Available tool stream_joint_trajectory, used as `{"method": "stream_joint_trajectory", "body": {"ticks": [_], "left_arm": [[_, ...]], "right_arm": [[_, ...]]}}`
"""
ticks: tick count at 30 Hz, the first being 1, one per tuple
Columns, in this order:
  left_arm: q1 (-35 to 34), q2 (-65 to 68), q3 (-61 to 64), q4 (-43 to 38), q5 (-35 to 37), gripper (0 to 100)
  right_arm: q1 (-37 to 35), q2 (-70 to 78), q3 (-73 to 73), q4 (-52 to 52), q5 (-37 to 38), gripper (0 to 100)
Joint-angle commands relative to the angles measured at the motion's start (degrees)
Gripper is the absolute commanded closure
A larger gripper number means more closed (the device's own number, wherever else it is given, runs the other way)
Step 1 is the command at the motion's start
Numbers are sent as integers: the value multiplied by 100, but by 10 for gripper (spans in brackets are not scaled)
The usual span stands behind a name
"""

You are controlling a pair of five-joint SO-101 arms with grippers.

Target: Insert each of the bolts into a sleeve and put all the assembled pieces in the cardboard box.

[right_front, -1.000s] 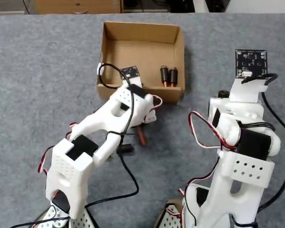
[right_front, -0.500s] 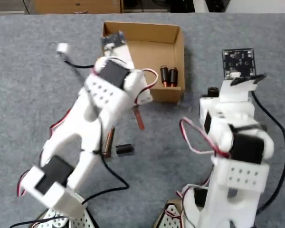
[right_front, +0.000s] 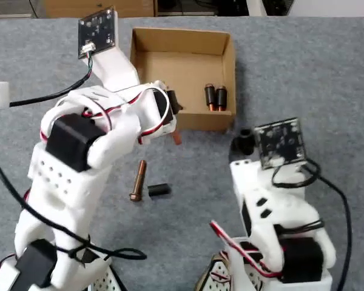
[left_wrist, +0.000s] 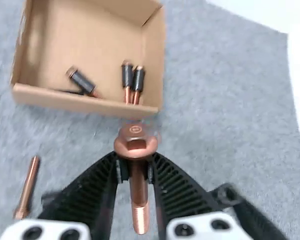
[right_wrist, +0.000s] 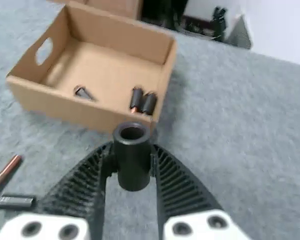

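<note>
My left pincer (left_wrist: 135, 161) pinches a copper bolt with a six-sided head (left_wrist: 135, 146), up by the front of the brown cardboard box (right_front: 139, 45). My right pincer (right_wrist: 131, 150) squeezes a short black sleeve (right_wrist: 131, 167), standing upright. Three put-together pieces (left_wrist: 131, 80) lie in the box. A loose copper bolt (right_front: 138, 180) and a small black sleeve (right_front: 159, 190) lie just beside each other on the grey bench (right_front: 327, 73).

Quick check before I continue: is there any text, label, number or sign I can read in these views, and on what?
No readable text anywhere.
The cardboard box: plain walls, no print.
The gripped bolt: any stamp on its head is too blurred to read.
The gripped sleeve: no label.
The circuit board on each arm: markings too small to read.
</note>
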Motion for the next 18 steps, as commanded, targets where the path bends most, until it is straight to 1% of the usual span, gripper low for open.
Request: {"method": "stream_joint_trajectory", "body": {"ticks": [1, 5, 7, 12, 15, 18], "left_arm": [[-53, -391, 220, -545, -264, 981], [-53, -769, 791, -1345, -387, 981], [132, -963, 1178, -1714, -563, 981], [695, -1437, 2444, -2848, -800, 981], [782, -1719, 3033, -3481, -1011, 981], [765, -1930, 3420, -3780, -1143, 981]], "right_arm": [[-224, -462, 523, -404, -62, 997], [-224, -1077, 1323, -923, -62, 997], [-251, -1393, 1701, -1116, -70, 997], [-848, -2237, 2466, -1459, -70, 997], [-1182, -2756, 2888, -1635, -70, 997], [-1297, -2941, 3152, -1811, -70, 997]]}}
